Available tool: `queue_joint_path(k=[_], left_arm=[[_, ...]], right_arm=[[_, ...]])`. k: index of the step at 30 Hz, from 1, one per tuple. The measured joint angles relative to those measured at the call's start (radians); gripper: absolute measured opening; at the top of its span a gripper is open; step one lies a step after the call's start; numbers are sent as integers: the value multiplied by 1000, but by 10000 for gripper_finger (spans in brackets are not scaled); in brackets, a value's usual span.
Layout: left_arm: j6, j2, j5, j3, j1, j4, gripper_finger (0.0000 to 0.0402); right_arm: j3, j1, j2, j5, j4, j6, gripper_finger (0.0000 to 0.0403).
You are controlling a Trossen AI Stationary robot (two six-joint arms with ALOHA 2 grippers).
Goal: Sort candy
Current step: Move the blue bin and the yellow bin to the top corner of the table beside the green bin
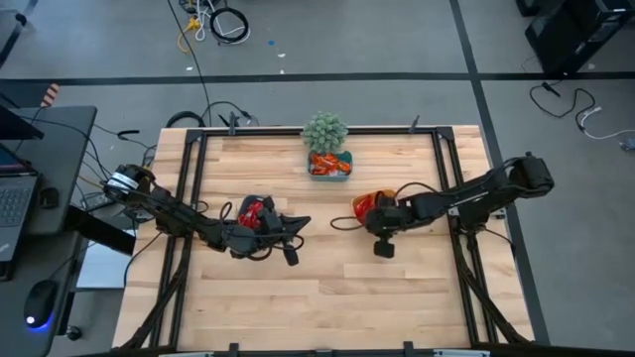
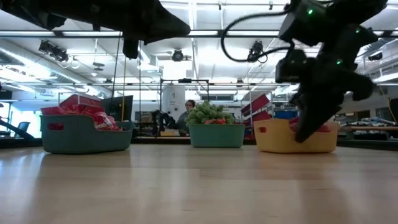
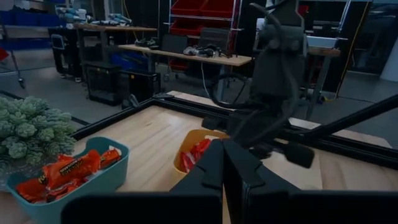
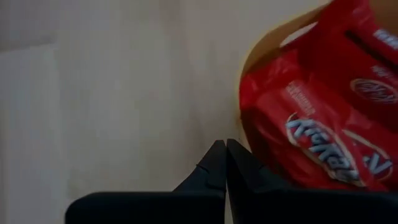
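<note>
Red candy packets fill a teal tray that sits under my left arm. More red packets lie in the yellow tray, and orange packets lie in a teal tray in front of the potted plant. My left gripper is shut and empty, held above the table middle and pointing toward the yellow tray. My right gripper is shut and empty too, just in front of the near rim of the yellow tray, pointing down at bare wood.
A black frame rail runs round the wooden table. The near half of the table shows only bare wood. Cables and a laptop desk stand off the left edge. A person sits far back in the room.
</note>
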Motion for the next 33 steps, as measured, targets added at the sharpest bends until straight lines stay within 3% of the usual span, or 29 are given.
queue_joint_path(k=[8,18,26,33], left_arm=[[-2,0,0,0,0,0,1],[-11,0,0,0,0,1,1],[-15,0,0,0,0,1,1],[-16,0,0,0,0,1,1]], right_arm=[[0,-71,33,18,51,9,0],[0,-159,28,18,33,-154,0],[11,-168,-57,-31,-158,-135,0],[-6,-177,-57,54,-192,-103,0]])
